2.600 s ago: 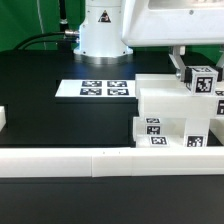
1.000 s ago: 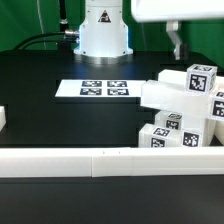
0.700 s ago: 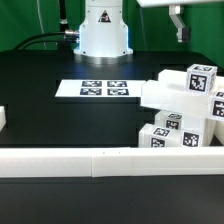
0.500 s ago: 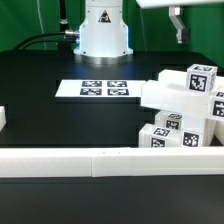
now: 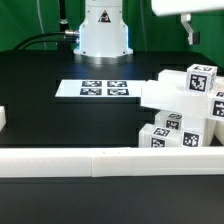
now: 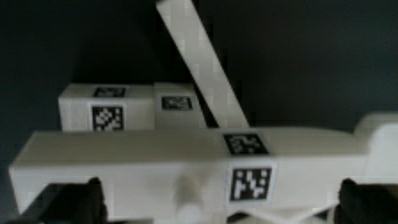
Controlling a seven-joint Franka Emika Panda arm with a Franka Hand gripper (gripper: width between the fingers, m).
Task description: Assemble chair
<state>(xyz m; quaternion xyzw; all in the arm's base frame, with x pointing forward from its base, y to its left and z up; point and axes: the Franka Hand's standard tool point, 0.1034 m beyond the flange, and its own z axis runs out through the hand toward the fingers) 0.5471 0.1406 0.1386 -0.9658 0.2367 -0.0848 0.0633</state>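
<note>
Our gripper (image 5: 190,32) has drifted toward the exterior view's right, raised above the table, jaws spread and empty. From the marker board (image 5: 95,89) we look across to the chair (image 5: 180,110), a tilted heap of pieces just behind the rail (image 5: 90,160). We judge a grasp comes next: centre over one post (image 5: 201,78), then descend straight so nothing shifts.

Chair (image 6: 178,155): glossy white pieces fill the centre of the frame; nearest is a wide slab (image 6: 125,150), with a smaller block (image 6: 143,95) behind it.
Tags (image 6: 247,143): two on the slab, two on the block.
Bar (image 6: 196,60): thin, white, slanted, running from behind the slab to the frame's edge.
Table (image 6: 54,40): dark.
End effector (image 6: 224,198): fingers (image 6: 80,200) dark, blurred, set wide apart at opposite edges of the frame.
</note>
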